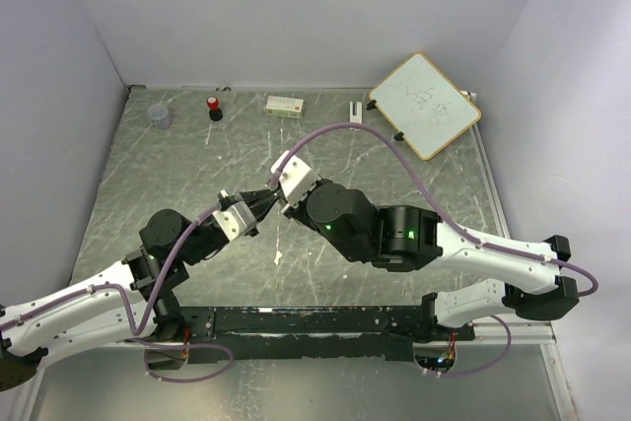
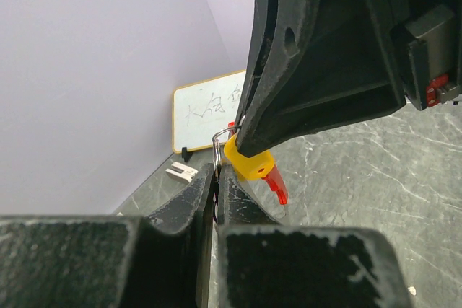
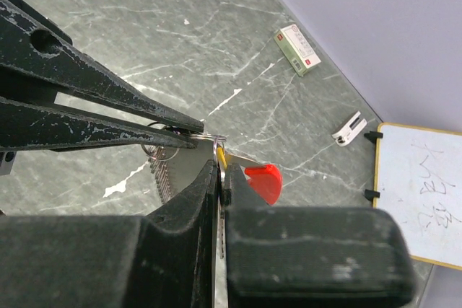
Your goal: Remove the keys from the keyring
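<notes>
Both grippers meet above the table's middle, holding one bunch between them. My left gripper (image 2: 216,169) is shut on the thin silvery keyring (image 2: 219,139). My right gripper (image 3: 222,167) is shut on the yellow-headed key (image 3: 221,155), whose head also shows in the left wrist view (image 2: 249,163). The red key (image 3: 264,182) hangs beside it, just right of my right fingers (image 3: 245,200), and is seen again in the left wrist view (image 2: 276,185). In the top view the left gripper (image 1: 262,207) and right gripper (image 1: 281,200) touch tip to tip and hide the bunch.
A whiteboard (image 1: 426,104) leans at the back right. Along the back edge stand a red-capped black bottle (image 1: 214,107), a clear cup (image 1: 159,115), a small green-and-white box (image 1: 284,105) and a white clip (image 1: 354,111). Walls close in the left, back and right.
</notes>
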{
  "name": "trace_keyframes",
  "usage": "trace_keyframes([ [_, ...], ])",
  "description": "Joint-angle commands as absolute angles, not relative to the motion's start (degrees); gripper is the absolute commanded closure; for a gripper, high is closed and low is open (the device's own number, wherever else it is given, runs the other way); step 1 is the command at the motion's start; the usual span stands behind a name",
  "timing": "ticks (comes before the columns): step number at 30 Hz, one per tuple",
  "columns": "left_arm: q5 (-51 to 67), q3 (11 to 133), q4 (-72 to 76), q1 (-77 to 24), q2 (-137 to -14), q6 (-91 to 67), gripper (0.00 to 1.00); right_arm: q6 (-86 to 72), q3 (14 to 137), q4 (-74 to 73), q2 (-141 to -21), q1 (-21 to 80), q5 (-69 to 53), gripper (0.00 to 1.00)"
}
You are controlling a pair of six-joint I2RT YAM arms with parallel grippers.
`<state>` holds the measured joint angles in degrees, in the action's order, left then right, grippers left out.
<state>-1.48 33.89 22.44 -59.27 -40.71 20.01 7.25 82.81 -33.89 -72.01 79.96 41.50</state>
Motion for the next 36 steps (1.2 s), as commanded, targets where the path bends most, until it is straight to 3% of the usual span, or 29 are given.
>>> trace_keyframes([
  [1, -5.97, 34.57, 23.36, -58.88, -40.48, 20.90, 0.93, 7.11, 82.79, -33.49, -68.86, 79.80, 43.91, 1.00],
  [25, -6.95, 34.80, 24.17, -58.89, -40.10, 21.53, 0.93, 8.26, 83.37, -34.92, -68.87, 79.80, 28.48, 1.00],
  [36, -6.22, 35.72, 20.65, -58.90, -39.40, 21.93, 0.93, 8.29, 85.19, -34.52, -71.61, 79.80, 42.62, 1.00],
])
